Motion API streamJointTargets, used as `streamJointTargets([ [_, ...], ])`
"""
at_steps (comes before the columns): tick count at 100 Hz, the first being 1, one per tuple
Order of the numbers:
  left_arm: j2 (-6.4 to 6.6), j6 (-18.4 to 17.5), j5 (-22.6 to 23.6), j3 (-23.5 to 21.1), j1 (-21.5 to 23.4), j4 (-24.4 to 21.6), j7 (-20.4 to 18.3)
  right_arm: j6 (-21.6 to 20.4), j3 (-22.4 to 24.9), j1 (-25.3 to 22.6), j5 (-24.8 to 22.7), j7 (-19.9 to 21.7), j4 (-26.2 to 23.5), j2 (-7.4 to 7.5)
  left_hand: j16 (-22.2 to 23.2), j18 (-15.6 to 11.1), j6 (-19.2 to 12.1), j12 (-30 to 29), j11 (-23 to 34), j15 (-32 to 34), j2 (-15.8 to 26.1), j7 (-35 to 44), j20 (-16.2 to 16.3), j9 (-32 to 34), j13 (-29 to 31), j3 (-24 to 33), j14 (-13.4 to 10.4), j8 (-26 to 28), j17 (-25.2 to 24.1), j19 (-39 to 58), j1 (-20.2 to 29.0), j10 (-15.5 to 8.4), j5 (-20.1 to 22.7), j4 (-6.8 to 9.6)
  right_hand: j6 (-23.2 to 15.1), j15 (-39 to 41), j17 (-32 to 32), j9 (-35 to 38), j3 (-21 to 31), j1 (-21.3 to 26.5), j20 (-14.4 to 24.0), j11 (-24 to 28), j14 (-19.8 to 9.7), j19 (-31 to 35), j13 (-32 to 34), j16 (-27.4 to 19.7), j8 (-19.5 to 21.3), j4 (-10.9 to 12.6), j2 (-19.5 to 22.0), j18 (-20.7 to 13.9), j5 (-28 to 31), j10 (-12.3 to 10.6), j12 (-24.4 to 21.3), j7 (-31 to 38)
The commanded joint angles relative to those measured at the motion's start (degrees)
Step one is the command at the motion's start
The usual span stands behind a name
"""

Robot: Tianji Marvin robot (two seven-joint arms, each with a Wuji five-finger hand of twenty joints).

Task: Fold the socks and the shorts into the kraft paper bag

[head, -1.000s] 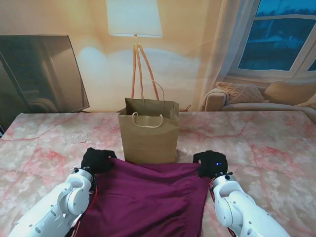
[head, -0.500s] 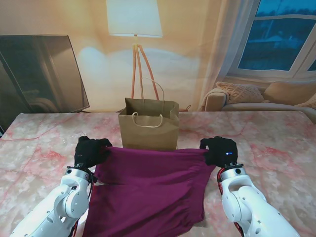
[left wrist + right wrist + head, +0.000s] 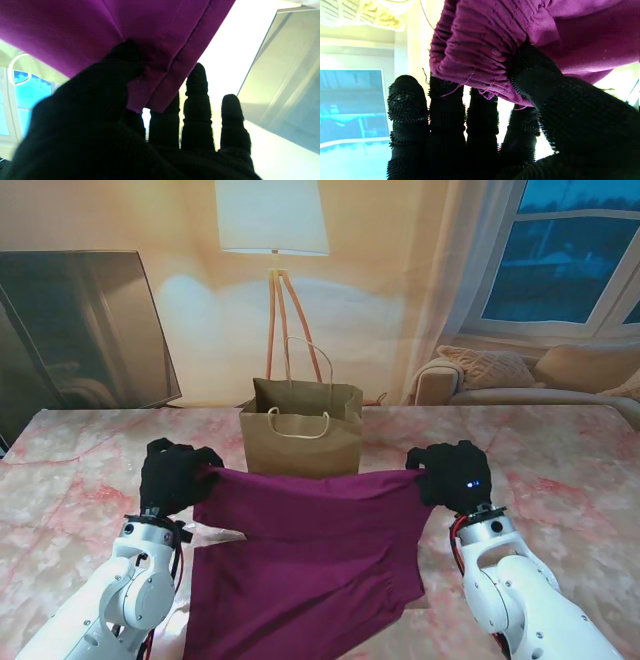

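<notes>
Stand view: the left hand (image 3: 172, 476) and right hand (image 3: 452, 475) each pinch a top corner of the shorts (image 3: 310, 555), lifted just near of the kraft paper bag (image 3: 301, 443). Keep both corners level and taut, so the fold lands square on the desk (image 3: 560, 460).

My hands: two, left hand (image 3: 172, 476) and right hand (image 3: 452, 476)
Shorts (image 3: 310, 550): one
Kraft paper bag (image 3: 300, 442): one
Floor lamp (image 3: 273, 240): one
</notes>
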Motion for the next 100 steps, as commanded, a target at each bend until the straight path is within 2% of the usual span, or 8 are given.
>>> streamJointTargets([
  [1, 0.19, -0.5, -0.2, -0.6, 0.8, -1.5, 0.2, -0.2, 0.1, -0.8, -0.1, 0.1, 0.0, 0.22, 0.5, 0.4, -0.9, 1.4, 1.3, -0.2, 0.8, 1.9, 0.8, -1.2, -1.1, -0.5, -0.5, 0.0, -0.8, -0.4, -0.2, -1.2, 2.0, -3.22, -1.0, 1.1, -0.4, -0.8, 0.4, 1.5, 2.5, 1.2, -0.2, -0.3, -0.9, 2.2, 0.1, -0.6, 0.6, -1.0, 1.2, -1.2, 1.3, 3.8],
  [17, 0.61, -1.5, 1.4, -2.4, 3.6, -3.6, -0.1, -3.7, 2.0, -3.0, -0.9, -0.7, -0.4, 0.57, 0.7, 0.2, -1.8, 2.2, 1.1, -0.3, 1.3, 2.2, 0.7, -1.5, -1.6, -0.6, -0.9, 0.3, -1.1, -0.9, 0.0, -1.5, 1.5, -3.43, -1.5, 1.8, -1.6, -1.3, 0.4, 1.0, 3.1, 1.7, -0.9, -1.0, -2.0, 3.3, 0.5, -0.7, 0.8, -0.9, 0.9, -1.8, 2.3, 3.8],
  [36, 1.21, -3.3, 3.3, -4.9, 8.0, -5.8, -0.9, -12.9, 5.8, -6.8, -3.4, 0.4, -1.4, 1.79, 0.7, 0.2, -2.8, 2.5, 0.1, -0.7, 0.5, 2.3, 0.5, -1.1, -1.5, -0.6, -1.1, 0.1, -1.1, -1.4, 0.7, -2.0, 1.7, -3.34, -1.6, 1.6, -3.7, -1.0, 0.5, 1.1, 3.4, 1.3, -1.7, -2.4, -3.5, 3.9, 0.4, -1.0, -0.4, -1.0, 1.6, -2.8, 2.8, 3.5],
  [55, 1.86, -5.6, 6.0, -7.1, 12.9, -8.0, -1.1, -19.8, 8.5, -10.2, -6.4, 1.8, -2.1, 2.97, 0.7, 0.2, -3.4, 2.8, -0.7, -1.1, -0.2, 2.3, 0.5, -0.6, -1.4, -0.6, -1.4, -0.8, -1.0, -1.5, 0.6, -2.5, 2.2, -3.49, -2.9, 1.3, -5.7, -1.0, 1.2, 0.0, 4.8, 0.4, -3.2, -3.3, -5.3, 4.8, -0.8, -2.0, -2.3, -0.8, 2.6, -4.4, 5.1, 3.5],
  [69, 2.46, -6.9, 8.2, -8.0, 16.9, -9.5, -1.9, -24.2, 9.0, -11.4, -8.1, 3.2, -1.3, 3.86, 0.8, 0.2, -3.5, 3.2, -0.9, -1.3, -0.3, 2.3, 0.5, -0.5, -1.4, -0.6, -1.5, -1.4, -1.0, -1.6, 0.5, -2.5, 2.4, -3.61, -3.6, 2.1, -6.6, -1.5, 1.9, -0.8, 5.5, 0.6, -3.9, -3.5, -6.4, 6.1, -1.7, -2.5, -3.5, -1.1, 3.2, -5.1, 7.5, 3.7],
  [83, 3.11, -7.8, 10.6, -8.7, 19.6, -9.5, -2.2, -28.6, 8.6, -11.8, -7.6, 5.1, 0.5, 4.33, 0.6, 0.1, -4.0, 3.6, -1.2, -1.9, -0.4, 2.4, 0.5, -0.6, -1.4, -0.6, -1.9, -1.6, -1.1, -1.7, 0.4, -3.0, 2.4, -3.67, -3.4, 2.6, -7.4, -1.3, 2.2, -0.7, 5.8, 0.7, -3.9, -3.6, -6.7, 6.7, -2.0, -2.7, -4.0, -1.0, 3.5, -4.8, 8.3, 3.9],
  [100, 3.77, -8.5, 12.8, -9.5, 22.8, -9.7, -3.3, -31.8, 8.5, -12.9, -7.3, 8.0, 0.8, 4.66, 0.5, -0.1, -4.5, 3.9, -1.5, -2.6, -0.1, 2.6, 0.1, -0.6, -1.6, -0.7, -2.2, -1.7, -1.3, -2.6, 0.1, -3.5, 2.3, -3.72, -3.2, 3.2, -7.5, -0.8, 2.7, -0.9, 6.2, 0.7, -3.7, -3.3, -6.8, 7.4, -2.4, -2.9, -4.6, -1.0, 3.8, -4.5, 8.9, 4.0],
])
